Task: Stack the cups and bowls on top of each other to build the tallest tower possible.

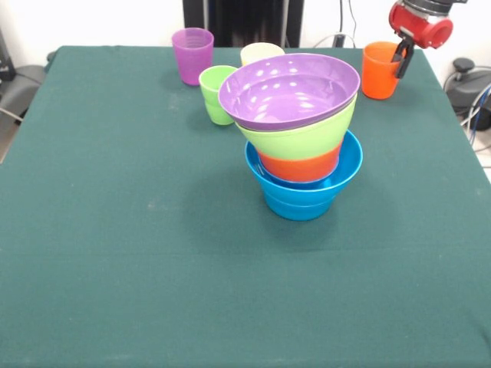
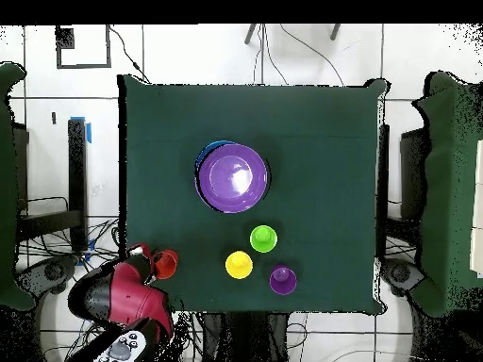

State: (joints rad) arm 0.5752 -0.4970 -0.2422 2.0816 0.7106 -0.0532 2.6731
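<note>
The tower stands mid-table: a blue bowl point(image 1: 303, 198) at the bottom, then a small orange bowl point(image 1: 299, 165), a lime green bowl point(image 1: 307, 138) and a large purple bowl point(image 1: 290, 88) point(image 2: 232, 176) on top, tilted slightly. Behind it stand a purple cup point(image 1: 192, 54) point(image 2: 282, 279), a green cup point(image 1: 215, 93) point(image 2: 263, 238) and a yellow cup point(image 1: 261, 52) point(image 2: 239, 265), the yellow one partly hidden by the purple bowl. The orange cup point(image 1: 380, 70) point(image 2: 167, 263) stands upright near the far right corner. My gripper point(image 1: 401, 60) point(image 2: 148, 266) is at that cup's right rim.
The green cloth table point(image 1: 115, 230) holds everything. The orange cup sits close to the table's back edge and side edge. Cables and dark equipment point(image 1: 468, 84) lie beyond the right edge.
</note>
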